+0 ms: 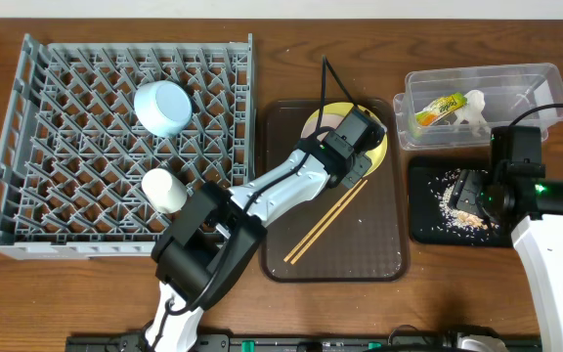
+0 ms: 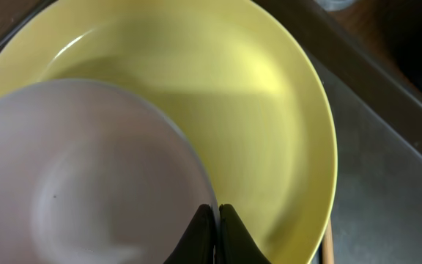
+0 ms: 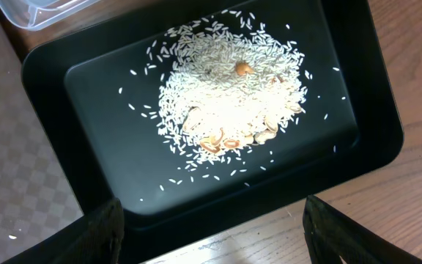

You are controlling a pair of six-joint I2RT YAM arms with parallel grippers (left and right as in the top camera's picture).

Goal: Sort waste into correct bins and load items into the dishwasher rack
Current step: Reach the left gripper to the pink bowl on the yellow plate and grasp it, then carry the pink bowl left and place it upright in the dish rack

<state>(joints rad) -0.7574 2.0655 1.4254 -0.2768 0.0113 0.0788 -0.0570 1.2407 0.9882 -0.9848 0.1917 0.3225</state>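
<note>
Pinching white bowl (image 2: 79,183) rim: left end effector (image 2: 215,224) | right end effector (image 3: 215,238): wide, over black tray (image 3: 108,117) edge

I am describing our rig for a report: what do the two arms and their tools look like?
The left arm and right arm have white links between bulky black joint housings, with black cables looping off. A small green light glows on the right one. The left tool and right tool have black fingers.
</note>
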